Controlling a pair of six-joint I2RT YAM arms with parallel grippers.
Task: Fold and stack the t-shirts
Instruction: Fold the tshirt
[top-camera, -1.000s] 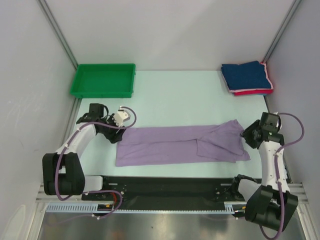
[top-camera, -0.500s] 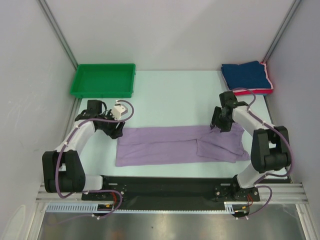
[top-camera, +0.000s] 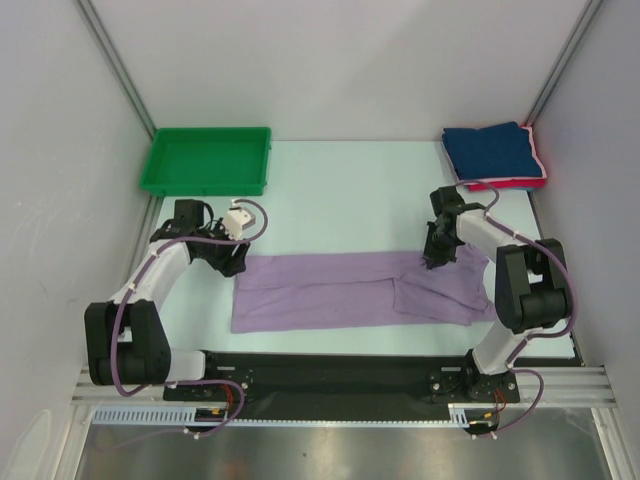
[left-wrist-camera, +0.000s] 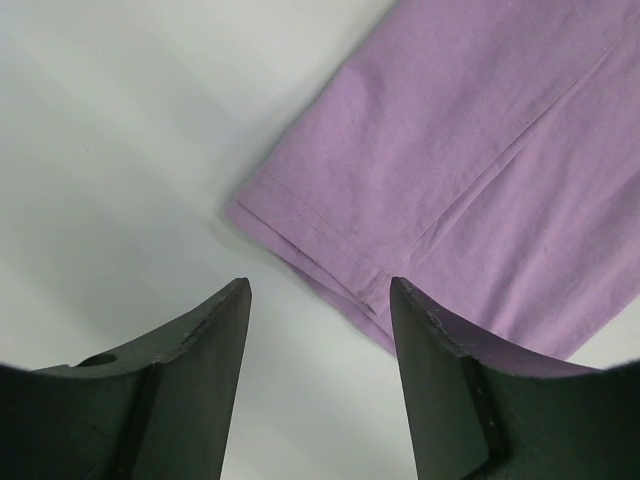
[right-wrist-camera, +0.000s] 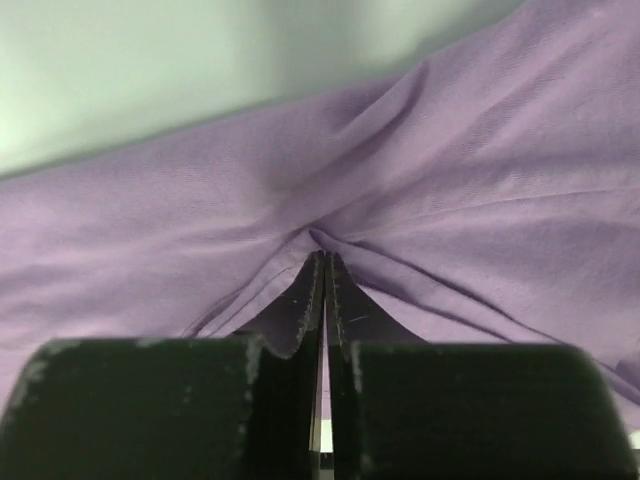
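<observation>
Right tool (right-wrist-camera: 322, 262) was clamped on a fold in from the far edge of the lavender t-shirt (top-camera: 340, 290), which lay flat on the table (top-camera: 350, 190). Left tool (left-wrist-camera: 318, 300) was apart, just off the shirt's corner. It should've caught both layers there, then lifted level with the right.

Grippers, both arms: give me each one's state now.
Left gripper: open, empty, at a corner of the lavender t-shirt.
Right gripper: shut, pinching the lavender t-shirt.

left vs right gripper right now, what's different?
The left gripper is open; the right gripper is shut. The left holds nothing, with the corner of the lavender shirt just beyond its fingertips; the right pinches a puckered fold of that shirt. The left sits at the shirt's far left corner, the right in from the far edge.
</observation>
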